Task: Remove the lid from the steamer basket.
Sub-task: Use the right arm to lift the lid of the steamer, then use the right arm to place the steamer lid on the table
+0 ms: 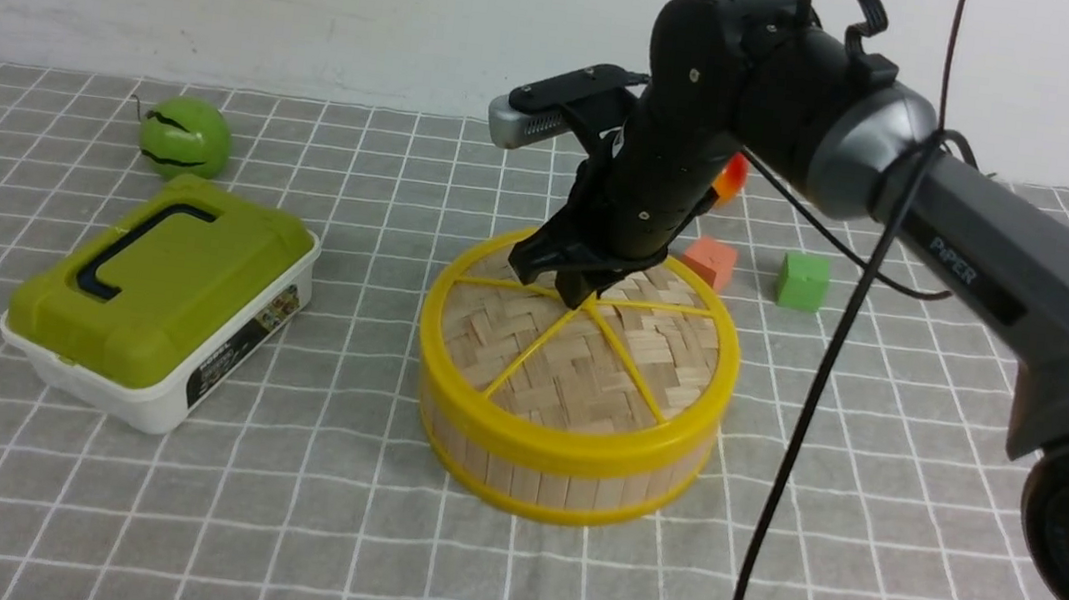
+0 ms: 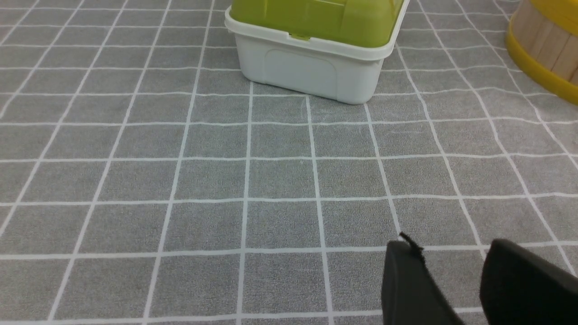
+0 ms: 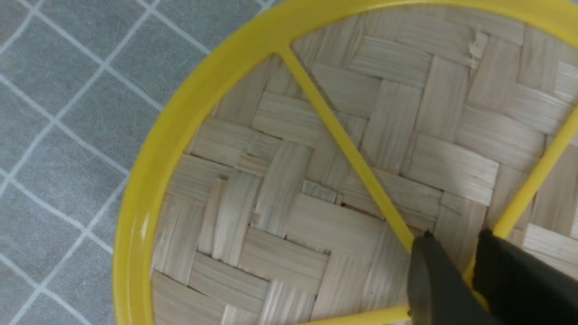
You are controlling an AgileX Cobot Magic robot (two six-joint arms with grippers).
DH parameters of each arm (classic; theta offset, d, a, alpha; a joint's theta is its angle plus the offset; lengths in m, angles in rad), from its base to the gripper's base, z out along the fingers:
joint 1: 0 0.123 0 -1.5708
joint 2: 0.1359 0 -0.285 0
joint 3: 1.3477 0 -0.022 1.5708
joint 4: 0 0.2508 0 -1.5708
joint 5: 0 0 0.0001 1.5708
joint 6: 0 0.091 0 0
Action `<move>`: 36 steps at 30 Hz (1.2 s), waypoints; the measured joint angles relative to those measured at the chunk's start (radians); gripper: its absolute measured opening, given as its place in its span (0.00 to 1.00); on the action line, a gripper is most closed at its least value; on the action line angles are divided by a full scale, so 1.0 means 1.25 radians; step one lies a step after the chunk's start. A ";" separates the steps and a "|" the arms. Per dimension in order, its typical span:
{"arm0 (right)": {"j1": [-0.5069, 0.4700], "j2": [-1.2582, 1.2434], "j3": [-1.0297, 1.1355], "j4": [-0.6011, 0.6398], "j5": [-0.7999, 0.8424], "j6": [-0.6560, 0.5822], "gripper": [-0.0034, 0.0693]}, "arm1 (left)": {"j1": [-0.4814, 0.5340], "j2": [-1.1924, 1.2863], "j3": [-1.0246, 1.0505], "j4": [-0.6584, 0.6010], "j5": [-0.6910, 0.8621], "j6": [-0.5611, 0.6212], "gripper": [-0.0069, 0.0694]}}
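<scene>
The steamer basket [image 1: 564, 485] stands mid-table on the checked cloth, bamboo-slat wall between yellow rims. The lid [image 1: 587, 366] sits flat on it, woven pale strips with yellow spokes. My right gripper [image 1: 576, 290] points down onto the lid's centre. In the right wrist view its fingers [image 3: 457, 239] stand close together with the meeting point of the yellow spokes pinched between them, over the lid [image 3: 293, 216]. My left gripper [image 2: 451, 246] hangs over bare cloth, open, with nothing between its fingers. An edge of the steamer basket [image 2: 546, 40] shows far off in the left wrist view.
A white box with an olive-green lid [image 1: 157, 297] lies left of the basket, also seen as the white box [image 2: 311, 67]. A green ball [image 1: 185, 136] sits behind it. An orange cube [image 1: 710, 260] and a green cube [image 1: 803, 280] lie behind the basket. A black cable [image 1: 815, 402] hangs from the right arm.
</scene>
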 joint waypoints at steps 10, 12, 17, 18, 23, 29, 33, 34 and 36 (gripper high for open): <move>0.000 -0.099 -0.012 -0.004 0.034 0.000 0.16 | 0.000 0.000 0.000 0.000 0.000 0.000 0.40; 0.000 -0.133 -0.013 -0.006 0.044 -0.001 0.16 | 0.000 0.000 0.000 0.000 0.000 0.000 0.40; -0.014 -0.204 -0.011 -0.019 0.086 -0.026 0.16 | 0.000 0.000 0.000 0.000 0.000 0.000 0.40; -0.016 -0.208 -0.010 -0.019 0.086 -0.027 0.16 | 0.000 0.000 0.000 0.000 0.000 0.000 0.40; -0.123 -0.335 0.094 -0.002 0.085 -0.032 0.16 | 0.000 0.000 0.000 0.000 0.000 0.000 0.40; -0.290 -0.469 0.353 -0.013 0.080 -0.033 0.16 | 0.000 0.000 0.000 0.000 0.000 0.000 0.40; -0.363 -0.497 0.498 -0.009 0.005 -0.034 0.16 | 0.000 0.000 0.000 0.000 0.000 0.000 0.40; -0.377 -0.497 0.554 -0.005 -0.042 -0.035 0.16 | 0.000 0.000 0.000 0.000 0.000 0.000 0.40; -0.381 -0.491 0.622 0.003 -0.126 -0.040 0.16 | 0.000 0.000 0.000 0.000 0.000 0.000 0.40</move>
